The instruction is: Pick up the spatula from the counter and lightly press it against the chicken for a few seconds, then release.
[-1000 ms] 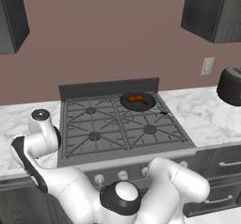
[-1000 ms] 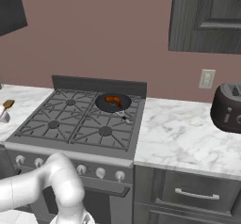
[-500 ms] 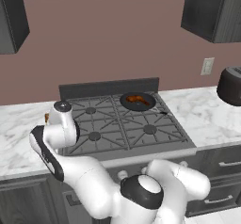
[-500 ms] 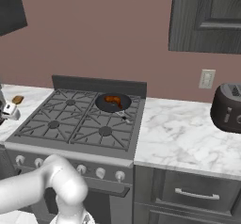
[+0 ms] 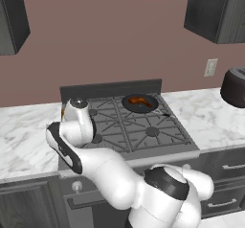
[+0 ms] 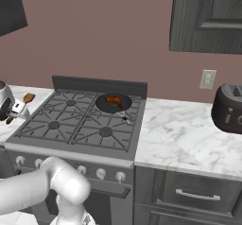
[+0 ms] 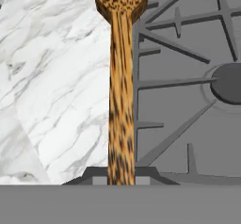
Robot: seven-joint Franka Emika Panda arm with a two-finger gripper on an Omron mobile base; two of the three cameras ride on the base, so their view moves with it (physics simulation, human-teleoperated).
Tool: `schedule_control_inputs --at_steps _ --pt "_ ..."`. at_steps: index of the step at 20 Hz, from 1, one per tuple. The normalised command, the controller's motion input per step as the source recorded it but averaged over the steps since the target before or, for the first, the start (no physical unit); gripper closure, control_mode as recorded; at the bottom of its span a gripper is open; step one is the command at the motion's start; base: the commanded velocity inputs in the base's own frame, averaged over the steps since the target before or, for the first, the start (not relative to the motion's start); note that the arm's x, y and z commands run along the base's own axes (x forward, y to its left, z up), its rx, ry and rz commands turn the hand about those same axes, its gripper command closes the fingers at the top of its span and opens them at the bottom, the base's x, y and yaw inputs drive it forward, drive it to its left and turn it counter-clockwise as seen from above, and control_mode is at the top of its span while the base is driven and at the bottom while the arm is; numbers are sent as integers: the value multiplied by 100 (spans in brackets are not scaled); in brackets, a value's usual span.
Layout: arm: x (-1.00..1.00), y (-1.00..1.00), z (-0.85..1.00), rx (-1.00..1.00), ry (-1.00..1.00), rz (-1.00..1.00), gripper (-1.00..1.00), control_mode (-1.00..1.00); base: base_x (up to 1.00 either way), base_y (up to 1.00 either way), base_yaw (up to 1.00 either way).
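Wooden and speckled, the spatula runs straight out from between the fingertips of the hand, which is clamped on its handle. It sits over the line where the left worktop meets the left edge of the stove. The blade leads, likely so it can reach the chicken in the pan at the stove's back right corner.

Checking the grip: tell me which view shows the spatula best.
The hand view: the spatula runs large from the gripper up to its blade. The right base view shows small pieces beside the gripper; the left base view, an orange sliver.
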Motion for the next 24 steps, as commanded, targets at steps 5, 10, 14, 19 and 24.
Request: schedule_control_inputs --at_steps 5,10,14,19,24 --pt "3 -56 18 0 0 -11 100 -100 0 0 0" --pt "9 -62 16 0 1 -10 100 -100 0 0 0" --pt "15 -58 15 0 1 -11 100 -100 0 0 0" --pt "16 -48 4 0 2 -9 100 -100 0 0 0" --pt "27 -38 0 0 1 -6 100 -100 0 0 0"
